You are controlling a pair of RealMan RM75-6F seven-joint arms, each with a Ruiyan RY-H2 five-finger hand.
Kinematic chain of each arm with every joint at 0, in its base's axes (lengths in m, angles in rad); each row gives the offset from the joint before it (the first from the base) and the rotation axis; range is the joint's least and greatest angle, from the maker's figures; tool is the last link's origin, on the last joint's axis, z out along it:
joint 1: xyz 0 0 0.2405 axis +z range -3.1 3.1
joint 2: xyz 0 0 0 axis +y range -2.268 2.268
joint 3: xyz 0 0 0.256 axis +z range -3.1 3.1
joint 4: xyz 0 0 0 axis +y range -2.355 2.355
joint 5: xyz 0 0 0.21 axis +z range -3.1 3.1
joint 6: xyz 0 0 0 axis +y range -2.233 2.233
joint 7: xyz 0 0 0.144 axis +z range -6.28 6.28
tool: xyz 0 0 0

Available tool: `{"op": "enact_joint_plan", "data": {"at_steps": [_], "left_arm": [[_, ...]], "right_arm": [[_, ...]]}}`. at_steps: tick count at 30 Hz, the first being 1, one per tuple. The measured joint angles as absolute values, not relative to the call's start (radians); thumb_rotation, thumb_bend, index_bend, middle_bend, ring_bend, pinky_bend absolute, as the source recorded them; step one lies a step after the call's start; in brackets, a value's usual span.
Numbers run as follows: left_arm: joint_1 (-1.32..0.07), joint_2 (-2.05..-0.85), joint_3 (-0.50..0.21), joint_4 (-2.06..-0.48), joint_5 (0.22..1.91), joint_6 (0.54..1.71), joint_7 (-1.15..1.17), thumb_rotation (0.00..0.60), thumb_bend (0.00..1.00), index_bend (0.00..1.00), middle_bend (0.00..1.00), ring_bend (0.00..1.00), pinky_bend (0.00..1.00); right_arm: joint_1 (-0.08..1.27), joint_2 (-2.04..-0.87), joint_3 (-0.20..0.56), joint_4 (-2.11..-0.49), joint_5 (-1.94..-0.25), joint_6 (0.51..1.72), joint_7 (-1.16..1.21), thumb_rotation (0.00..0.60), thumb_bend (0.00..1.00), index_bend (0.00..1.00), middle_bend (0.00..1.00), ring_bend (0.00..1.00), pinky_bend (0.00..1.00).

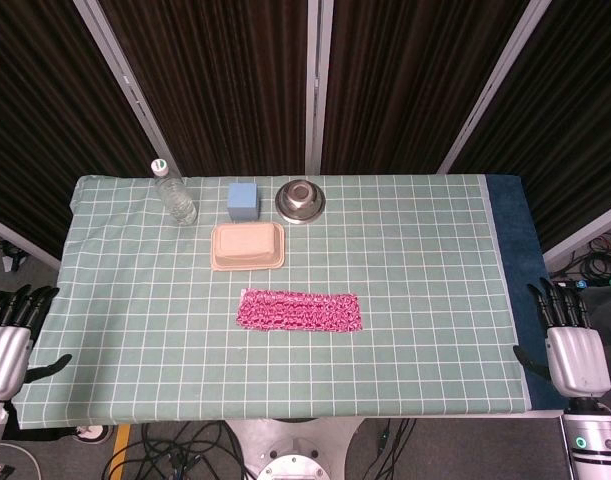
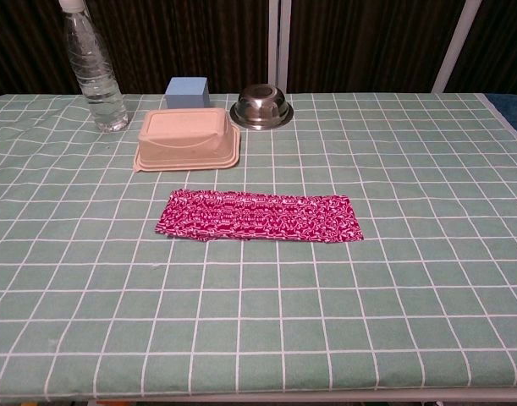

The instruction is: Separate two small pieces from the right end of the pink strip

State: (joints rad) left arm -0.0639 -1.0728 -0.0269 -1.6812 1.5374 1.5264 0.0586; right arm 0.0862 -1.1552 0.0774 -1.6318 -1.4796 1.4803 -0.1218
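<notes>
Lying intact on the surface (image 1: 425,330), pink strip (image 1: 300,311); right hand (image 1: 573,345) and left hand (image 1: 7,345) spread, empty. Recommend pinching its right end, pinning the rest.

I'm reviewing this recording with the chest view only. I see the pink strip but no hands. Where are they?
Observer: The head view shows the left hand beyond the table's left edge, holding nothing.
Operator: And the right one?
Observer: The right hand is off the right edge, beside a blue border of the table, fingers pointing toward the far side.
Operator: Has anyone touched the pink strip?
Observer: Neither hand touches it; it lies in one piece.
</notes>
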Motion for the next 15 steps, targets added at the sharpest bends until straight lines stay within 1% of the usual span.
{"op": "enact_joint_plan", "data": {"at_steps": [12, 13, 15], "left_arm": [[-0.073, -1.063, -0.033, -1.694, 1.535, 1.517, 0.063, 0.6, 0.0, 0.11, 0.11, 0.04, 0.14], [-0.074, -1.06, -0.035, -1.696, 1.536, 1.518, 0.061, 0.6, 0.0, 0.11, 0.11, 0.04, 0.14], [-0.074, -1.058, -0.035, -1.698, 1.537, 1.519, 0.059, 0.6, 0.0, 0.11, 0.11, 0.04, 0.14]], "right_arm": [[0.085, -1.151, 0.079, -1.647, -1.482, 1.487, -0.128, 0.6, 0.13, 0.0, 0.0, 0.0, 0.0], [0.086, -1.153, 0.08, -1.649, -1.483, 1.487, -0.13, 0.6, 0.16, 0.0, 0.0, 0.0, 0.0], [0.087, -1.154, 0.078, -1.651, -1.485, 1.483, -0.134, 0.6, 0.31, 0.0, 0.0, 0.0, 0.0]]}}
